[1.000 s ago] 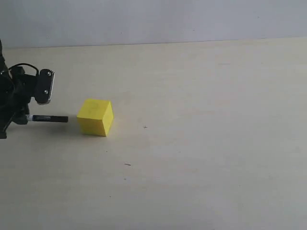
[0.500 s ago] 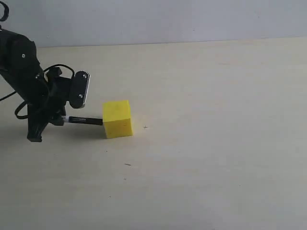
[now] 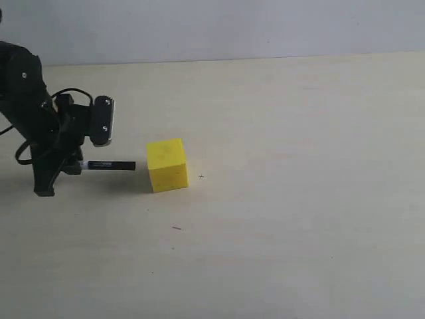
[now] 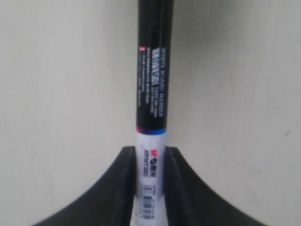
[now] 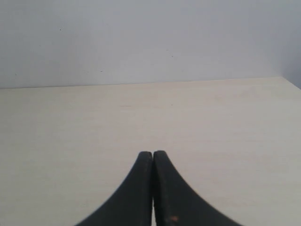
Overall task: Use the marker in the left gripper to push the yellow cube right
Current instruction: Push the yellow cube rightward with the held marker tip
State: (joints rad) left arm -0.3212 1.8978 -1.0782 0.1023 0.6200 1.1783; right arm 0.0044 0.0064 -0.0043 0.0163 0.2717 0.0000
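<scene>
1. My left claw (image 3: 74, 165) is clamped on the marker (image 3: 109, 165) at its white section, barrel level and pointing right.
2. The marker tip sits just beside the yellow cube (image 3: 167, 165), with a small gap showing.
3. The cube rests on the pale surface (image 3: 299, 199), left of centre.
4. My right claw (image 5: 153, 157) has its jaws pressed together, empty.

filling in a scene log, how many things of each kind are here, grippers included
cube: 1
marker: 1
grippers: 2 (left gripper, right gripper)
total: 4
</scene>
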